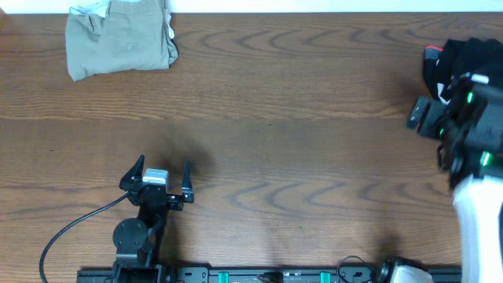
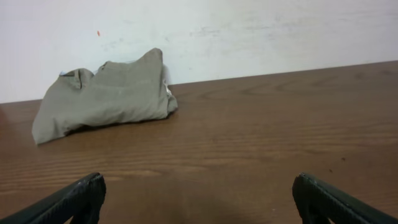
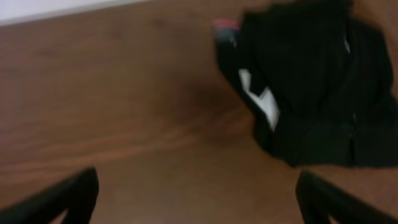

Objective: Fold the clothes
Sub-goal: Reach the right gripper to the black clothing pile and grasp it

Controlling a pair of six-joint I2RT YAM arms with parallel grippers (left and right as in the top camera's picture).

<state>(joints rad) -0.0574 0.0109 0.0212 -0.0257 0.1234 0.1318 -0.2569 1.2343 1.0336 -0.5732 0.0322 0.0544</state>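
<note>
Surveying the wooden table (image 1: pixel 314 118), two garments are noted at opposite ends of its far edge. A khaki garment (image 1: pixel 118 38) lies bunched at the table's far left corner, close against the white wall (image 2: pixel 249 31); in the left wrist view (image 2: pixel 106 96) it sits loosely folded, with a sliver of white fabric showing at its right side. A black garment (image 1: pixel 471 59) lies crumpled at the table's far right end, partly hidden overhead by the right arm (image 1: pixel 475 220). In the right wrist view the black garment (image 3: pixel 311 81) shows a white print (image 3: pixel 261 96) and red-orange trim (image 3: pixel 225 25) at its upper left corner; that view is blurred, so finer detail cannot be told.

The left gripper (image 1: pixel 163 165) hangs over the table's near left part, well apart from the khaki garment, jaws spread wide and holding nothing (image 2: pixel 199 205). A black cable (image 1: pixel 63 228) trails from its arm towards the table's near edge. The right gripper (image 3: pixel 199 199) is over the table's right end, near the black garment, jaws likewise spread wide, with only bare wood between its fingers (image 3: pixel 68 196).
</note>
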